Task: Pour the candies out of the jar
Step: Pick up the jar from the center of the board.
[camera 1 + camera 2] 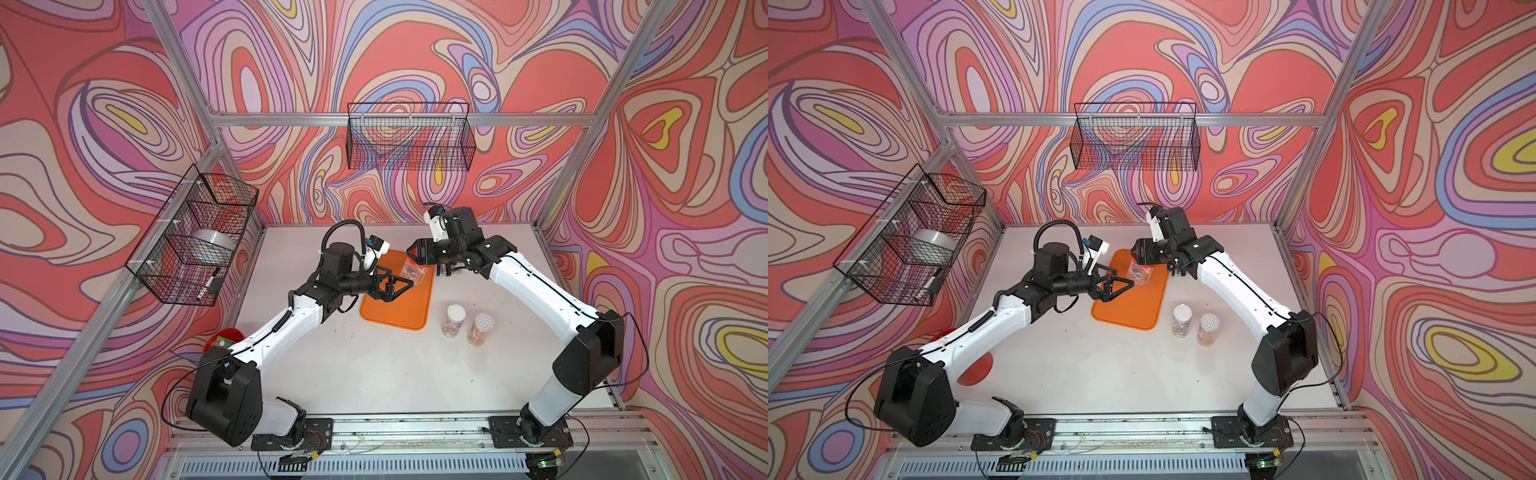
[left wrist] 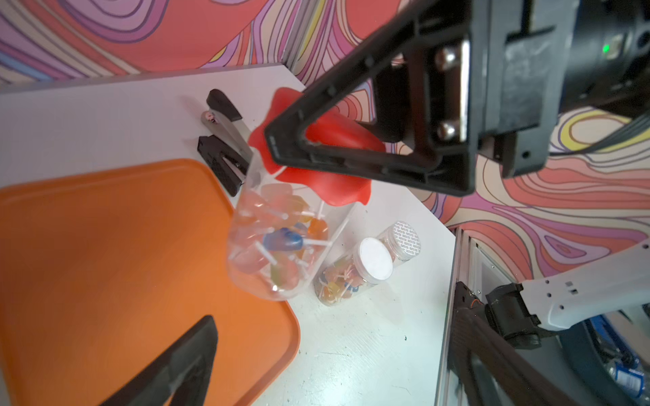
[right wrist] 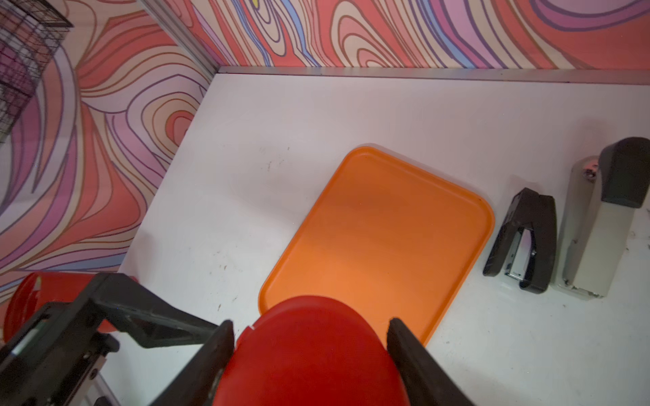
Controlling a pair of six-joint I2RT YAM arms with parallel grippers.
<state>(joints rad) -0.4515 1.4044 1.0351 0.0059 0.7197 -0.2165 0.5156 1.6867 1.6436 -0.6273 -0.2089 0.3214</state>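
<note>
Right hand [image 3: 309,325] is half-closed on the red end of the jar [image 2: 278,242]. Jar sits mid-frame over the tray [image 2: 105,246], long axis slanted, clear end down, candies [image 2: 281,240] inside. Left hand [image 1: 399,287] is wide open and empty, just beside the jar body.

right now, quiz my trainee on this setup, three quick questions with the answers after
1. True or false: the orange tray already has candies lying on it.
2. Pick one: the right gripper holds the clear jar by
A. its red cover
B. a handle
C. a string
3. Count the jars standing on the table beside the tray.

Key
1. False. The tray is bare and the candies are all inside the jar.
2. A. The fingers are closed on either side of the red cover.
3. Two: the white-lidded jar and the foil-topped jar.
</note>
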